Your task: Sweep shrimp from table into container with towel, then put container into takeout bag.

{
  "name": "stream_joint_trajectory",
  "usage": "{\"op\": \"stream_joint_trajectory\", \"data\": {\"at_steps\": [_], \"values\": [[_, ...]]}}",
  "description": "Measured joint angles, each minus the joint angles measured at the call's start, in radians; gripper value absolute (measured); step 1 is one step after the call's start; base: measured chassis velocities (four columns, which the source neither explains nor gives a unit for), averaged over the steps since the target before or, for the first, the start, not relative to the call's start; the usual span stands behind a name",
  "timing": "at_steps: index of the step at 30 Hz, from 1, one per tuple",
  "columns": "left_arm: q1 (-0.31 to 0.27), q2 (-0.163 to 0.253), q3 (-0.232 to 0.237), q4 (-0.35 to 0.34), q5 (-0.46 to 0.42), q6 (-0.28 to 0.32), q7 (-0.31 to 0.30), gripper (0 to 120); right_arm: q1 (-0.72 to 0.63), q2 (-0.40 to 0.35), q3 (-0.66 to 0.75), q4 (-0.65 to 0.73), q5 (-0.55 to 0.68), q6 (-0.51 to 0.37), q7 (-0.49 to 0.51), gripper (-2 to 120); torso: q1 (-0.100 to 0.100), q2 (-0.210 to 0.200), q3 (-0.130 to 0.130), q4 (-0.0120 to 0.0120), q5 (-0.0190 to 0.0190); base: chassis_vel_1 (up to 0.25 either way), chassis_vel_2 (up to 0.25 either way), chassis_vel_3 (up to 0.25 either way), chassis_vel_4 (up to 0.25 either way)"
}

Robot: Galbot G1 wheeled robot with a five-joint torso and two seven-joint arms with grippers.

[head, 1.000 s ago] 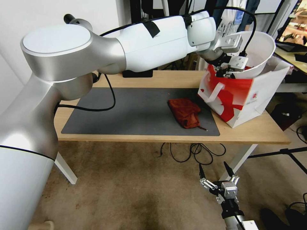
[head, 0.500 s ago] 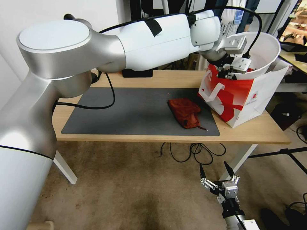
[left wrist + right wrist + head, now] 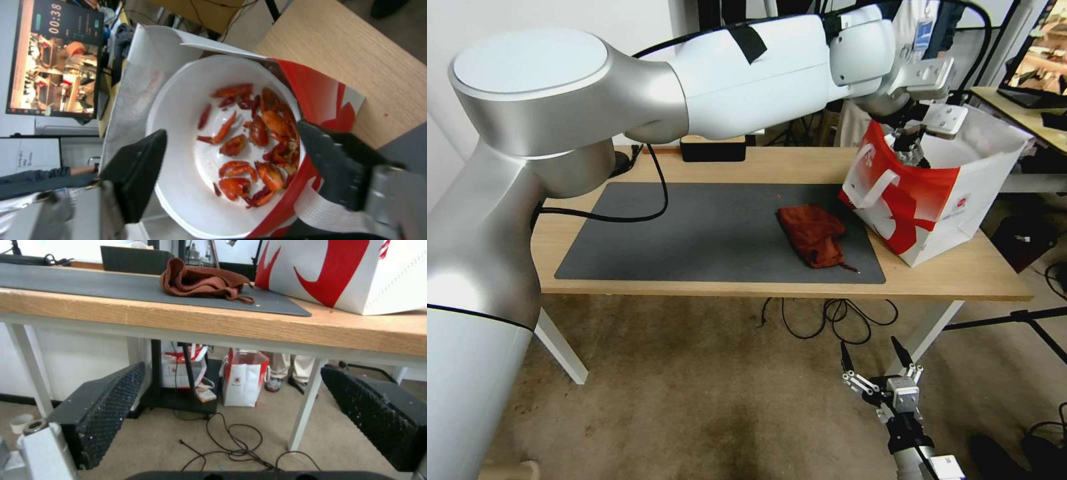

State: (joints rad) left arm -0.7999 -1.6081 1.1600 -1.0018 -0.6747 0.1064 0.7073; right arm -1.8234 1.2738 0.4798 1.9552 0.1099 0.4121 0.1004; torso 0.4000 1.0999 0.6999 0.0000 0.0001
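Red-orange shrimp [image 3: 249, 140] in white bowl [image 3: 178, 133]; red-and-white bag [image 3: 934, 200]; rust-brown towel [image 3: 814, 235] on dark grey mat [image 3: 694, 233].

So the takeout bag [image 3: 937, 200] sits at the table's [image 3: 960, 277] right end, just right of the mat [image 3: 694, 233]. The container [image 3: 186, 133] is down inside it with the shrimp [image 3: 253, 143] in it. The towel [image 3: 815, 235] lies on the mat, near the bag's left.

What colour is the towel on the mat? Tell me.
Rust-brown; the towel shows best in the head view.
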Motion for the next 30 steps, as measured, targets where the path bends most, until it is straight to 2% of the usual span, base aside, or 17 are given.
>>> {"op": "stream_joint_trajectory", "data": {"at_steps": [5,7,9,10,11,12,14,15,17,18,21,22,24,25,27,28,30], "values": [[-0.001,0.0,-0.02,-0.003,-0.014,0.015,0.009,90,-0.005,-0.003,0.0,0.006,0.004,0.0,0.0,100,0.0,0.0,0.0,0.0,-0.0001,0.0,0.0,0.0,0.0],[0.003,0.012,-0.052,-0.056,-0.053,0.034,-0.025,99,-0.012,-0.008,0.0,0.02,0.009,0.001,0.0,100,0.0,0.0,0.0,-0.0006,0.0001,0.0,0.0,0.0,0.0],[0.008,0.028,-0.061,-0.08,-0.066,0.039,-0.047,100,-0.014,-0.01,0.001,0.024,0.01,0.002,0.0,100,0.0,0.0,0.0,-0.0014,0.0003,0.0,0.0,0.0,0.0],[0.019,0.066,-0.073,-0.121,-0.08,0.045,-0.1,100,-0.018,-0.012,0.003,0.027,0.011,0.003,0.001,100,0.0,0.0,0.0,-0.0011,0.0003,0.0,0.0,0.0,0.0],[0.044,0.131,-0.093,-0.189,-0.106,0.051,-0.187,100,-0.021,-0.014,0.005,0.031,0.013,0.006,0.001,100,0.0,0.0,0.0,-0.0006,-0.0001,0.0,0.0,0.0,0.0],[0.044,0.131,-0.093,-0.189,-0.106,0.051,-0.187,100,-0.021,-0.014,0.005,0.031,0.013,0.006,0.001,100,0.0,0.0,0.0,-0.0006,-0.0001,0.0,0.0,0.0,0.0],[0.089,0.236,-0.126,-0.319,-0.175,0.077,-0.312,100,-0.022,-0.017,0.005,0.033,0.014,0.007,0.001,100,0.0,0.0,0.0,0.0005,-0.0006,0.0,0.0,0.0,0.0],[0.089,0.236,-0.126,-0.319,-0.175,0.077,-0.312,100,-0.022,-0.017,0.005,0.033,0.014,0.007,0.001,100,0.0,0.0,0.0,0.0005,-0.0006,0.0,0.0,0.0,0.0],[0.161,0.357,-0.164,-0.429,-0.223,0.092,-0.459,100,-0.013,-0.023,0.001,0.033,0.016,0.006,0.002,100,0.0,0.0,0.0,0.0004,-0.0006,0.0,0.0,0.0,0.0],[0.161,0.357,-0.164,-0.429,-0.223,0.092,-0.459,100,-0.013,-0.023,0.001,0.033,0.016,0.006,0.002,100,0.0,0.0,0.0,0.0004,-0.0006,0.0,0.0,0.0,0.0],[0.266,0.485,-0.196,-0.515,-0.245,0.086,-0.664,100,0.009,-0.041,-0.011,0.032,0.027,-0.016,0.003,100,0.0,0.0,0.0,0.0005,-0.0008,0.0,0.0,0.0,0.0],[0.266,0.485,-0.196,-0.515,-0.245,0.086,-0.664,100,0.009,-0.041,-0.011,0.032,0.027,-0.016,0.003,100,0.0,0.0,0.0,0.0005,-0.0008,0.0,0.0,0.0,0.0],[0.339,0.563,-0.248,-0.565,-0.25,0.092,-0.769,100,0.022,-0.053,-0.014,0.024,0.038,-0.026,0.004,100,0.0,0.0,0.0,0.0003,-0.0009,0.0,0.0,0.0,0.0],[0.339,0.563,-0.248,-0.565,-0.25,0.092,-0.769,100,0.022,-0.053,-0.014,0.024,0.038,-0.026,0.004,100,0.0,0.0,0.0,0.0003,-0.0009,0.0,0.0,0.0,0.0],[0.412,0.63,-0.313,-0.609,-0.247,0.104,-0.874,100,0.032,-0.062,-0.017,0.018,0.048,-0.035,0.005,100,0.0,0.0,0.0,0.0,-0.0004,0.0,0.0,0.0,0.0],[0.412,0.63,-0.313,-0.609,-0.247,0.104,-0.874,100,0.032,-0.062,-0.017,0.018,0.048,-0.035,0.005,100,0.0,0.0,0.0,0.0,-0.0004,0.0,0.0,0.0,0.0],[0.477,0.68,-0.36,-0.646,-0.24,0.11,-0.976,100,0.042,-0.071,-0.022,0.013,0.054,-0.042,0.006,100,0.0,0.0,0.0,0.0,-0.0006,0.0,0.0,0.0,0.0]]}}
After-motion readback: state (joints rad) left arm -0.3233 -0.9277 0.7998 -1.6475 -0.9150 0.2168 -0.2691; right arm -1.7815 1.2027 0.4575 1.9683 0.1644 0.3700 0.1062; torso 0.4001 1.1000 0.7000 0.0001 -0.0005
